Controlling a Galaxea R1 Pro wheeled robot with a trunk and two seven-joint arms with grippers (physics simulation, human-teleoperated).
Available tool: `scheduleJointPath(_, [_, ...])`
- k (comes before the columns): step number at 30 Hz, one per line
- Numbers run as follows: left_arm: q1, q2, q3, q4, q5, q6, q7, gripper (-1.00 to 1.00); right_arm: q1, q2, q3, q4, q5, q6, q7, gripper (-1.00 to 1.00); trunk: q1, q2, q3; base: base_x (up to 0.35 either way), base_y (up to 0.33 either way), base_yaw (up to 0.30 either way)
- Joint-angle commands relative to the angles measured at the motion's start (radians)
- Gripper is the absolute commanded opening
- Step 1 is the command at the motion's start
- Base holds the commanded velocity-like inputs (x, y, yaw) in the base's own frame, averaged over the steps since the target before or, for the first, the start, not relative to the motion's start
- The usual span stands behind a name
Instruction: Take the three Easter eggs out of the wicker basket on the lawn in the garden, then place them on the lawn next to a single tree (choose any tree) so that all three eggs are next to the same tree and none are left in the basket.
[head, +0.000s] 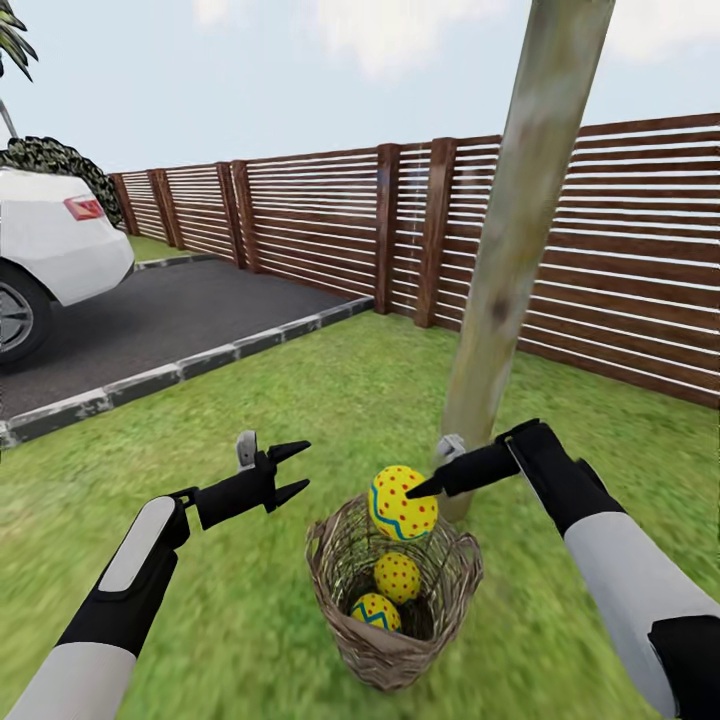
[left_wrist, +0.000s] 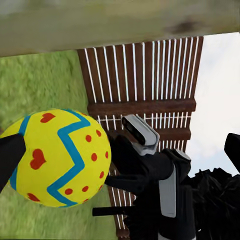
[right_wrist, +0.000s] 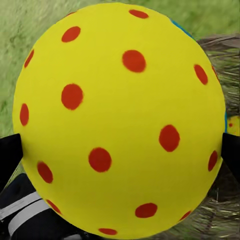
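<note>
Right gripper (head: 418, 492) clamps one Easter egg (head: 402, 503) above the wicker basket (head: 392, 655) by the tree (head: 510, 250), long axis roughly upright; two eggs (head: 397, 577) inside (lower one half hidden). Left gripper (head: 298, 470) spread, empty.

Outdoor yard scene, daylight under a pale cloudy sky (head: 150, 80). A brown fence of horizontal wooden slats (head: 320, 215) runs along the back. Dark asphalt driveway (head: 170, 320) with a grey stone kerb (head: 190, 368) sits off to the left, with a white car (head: 50, 250) parked on it.
</note>
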Motion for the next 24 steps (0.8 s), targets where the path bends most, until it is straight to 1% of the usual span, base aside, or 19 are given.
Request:
scheduleJointPath(1, [-0.001, 0.0, 0.001, 0.0, -0.002, 0.004, -0.001, 1.0, -0.001, -0.002, 0.0, -0.004, 0.009, 0.007, 0.014, -1.0, -0.004, 0.007, 0.002, -0.275, 0.0, 0.0])
scheduleJointPath(4, [-0.001, 0.001, 0.001, -0.001, -0.002, 0.004, -0.001, 1.0, 0.0, -0.003, 0.0, -0.062, 0.005, 0.007, 0.018, -1.0, -0.016, 0.028, 0.012, -0.323, 0.0, 0.0])
scheduleJointPath(6, [-0.001, 0.001, 0.001, -0.002, -0.001, 0.004, -0.001, 1.0, 0.002, -0.003, 0.0, -0.082, 0.003, 0.008, 0.019, -1.0, -0.024, 0.042, 0.018, -0.336, 0.0, 0.0])
scheduleJointPath(14, [-0.001, 0.001, 0.001, -0.002, 0.004, 0.005, -0.004, 1.0, 0.01, -0.003, -0.001, -0.087, 0.011, 0.008, 0.017, -1.0, -0.054, 0.098, 0.043, -0.338, 0.0, 0.0])
scheduleJointPath(19, [-0.001, 0.001, 0.001, -0.004, 0.006, 0.005, -0.005, 1.0, 0.01, -0.002, -0.001, -0.086, 0.007, 0.01, 0.017, -1.0, -0.073, 0.133, 0.059, -0.338, 0.0, 0.0])
scheduleJointPath(21, [-0.001, 0.001, 0.0, -0.005, 0.007, 0.005, -0.007, 1.0, 0.01, 0.003, -0.001, -0.079, 0.005, 0.012, 0.017, -1.0, -0.081, 0.147, 0.065, -0.328, 0.0, 0.0])
scheduleJointPath(24, [-0.001, -0.001, 0.0, -0.004, 0.008, 0.007, -0.007, 1.0, 0.01, 0.005, -0.001, -0.076, 0.005, 0.014, 0.017, -1.0, -0.093, 0.168, 0.074, -0.169, 0.0, 0.0])
